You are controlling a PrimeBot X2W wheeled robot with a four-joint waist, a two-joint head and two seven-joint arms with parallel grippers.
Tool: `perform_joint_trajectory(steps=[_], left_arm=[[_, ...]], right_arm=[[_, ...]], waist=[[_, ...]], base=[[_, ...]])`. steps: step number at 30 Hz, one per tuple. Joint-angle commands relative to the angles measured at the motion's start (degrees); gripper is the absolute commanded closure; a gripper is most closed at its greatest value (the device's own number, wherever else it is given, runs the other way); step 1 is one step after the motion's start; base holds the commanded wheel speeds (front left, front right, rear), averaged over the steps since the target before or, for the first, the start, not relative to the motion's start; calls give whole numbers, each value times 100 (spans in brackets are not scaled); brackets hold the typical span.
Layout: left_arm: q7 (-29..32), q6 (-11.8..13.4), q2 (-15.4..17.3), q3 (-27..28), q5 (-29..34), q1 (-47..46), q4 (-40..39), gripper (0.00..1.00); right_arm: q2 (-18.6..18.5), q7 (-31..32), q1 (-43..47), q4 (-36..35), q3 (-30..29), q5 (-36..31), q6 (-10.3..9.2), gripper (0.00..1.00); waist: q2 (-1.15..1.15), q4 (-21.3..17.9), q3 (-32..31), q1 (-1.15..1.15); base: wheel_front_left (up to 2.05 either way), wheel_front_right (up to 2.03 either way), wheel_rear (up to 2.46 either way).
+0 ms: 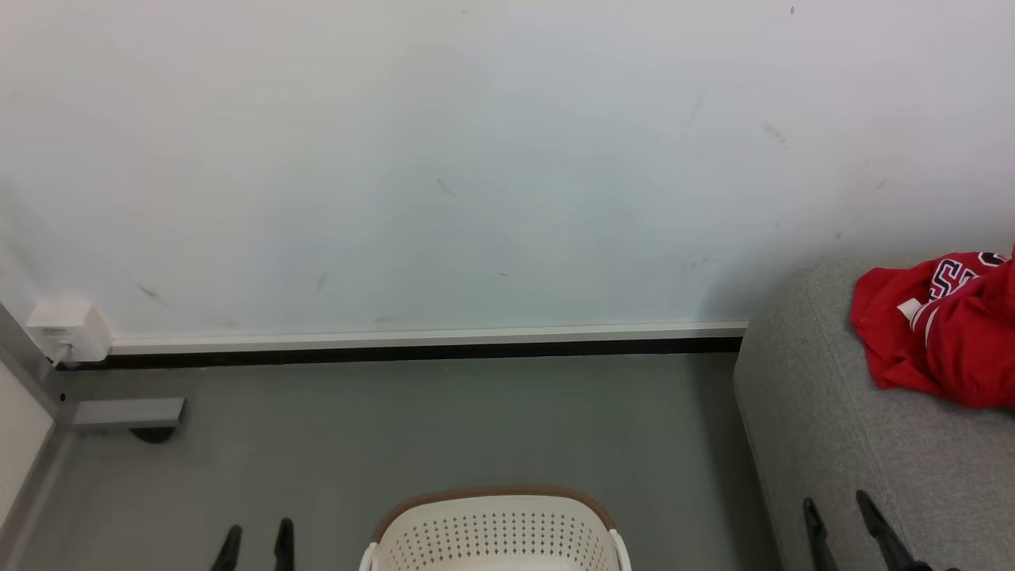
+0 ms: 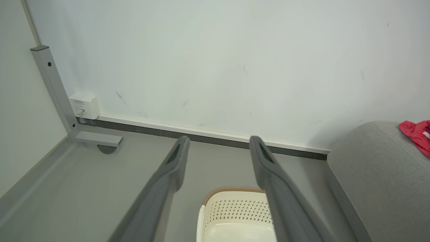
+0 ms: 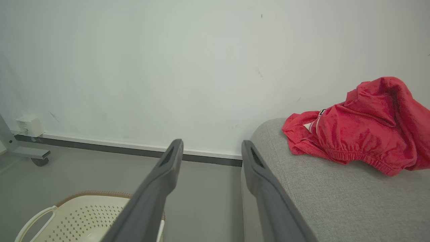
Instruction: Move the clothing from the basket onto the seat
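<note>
- Head view: the clothing [image 1: 944, 333] lies crumpled on the seat [image 1: 833, 444] at the far right, well apart from the basket [image 1: 496, 531] on the floor; the left hand [image 1: 258, 530] and right hand [image 1: 836, 501] are low, both spread and empty
- Left wrist view: the left hand [image 2: 219, 141] gapes above the basket [image 2: 235, 208], whose visible bottom looks bare
- Right wrist view: the right hand [image 3: 211, 144] is spread between basket [image 3: 84, 215] and seat [image 3: 336, 195]; the transfer seems done or nearly so, and the next move calls for checking the basket's hidden part
</note>
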Motion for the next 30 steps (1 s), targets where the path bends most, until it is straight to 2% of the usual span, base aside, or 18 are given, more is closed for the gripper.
perform_joint_trajectory(steps=[1,4,30], left_arm=[[4,-14,-37,-15,6,-1,38,100],[35,-23,-111,-25,-67,6,165,100],[726,-313,-272,319,-2448,-406,154,100]], right_arm=[[11,2,6,43,9,17,0,100],[28,28,41,159,0,106,0,100],[11,722,-316,112,-230,2926,0,100]], waist=[[0,1,2,0],[0,3,3,0],[0,29,58,0]], base=[[0,0,0],[0,0,0],[0,0,0]])
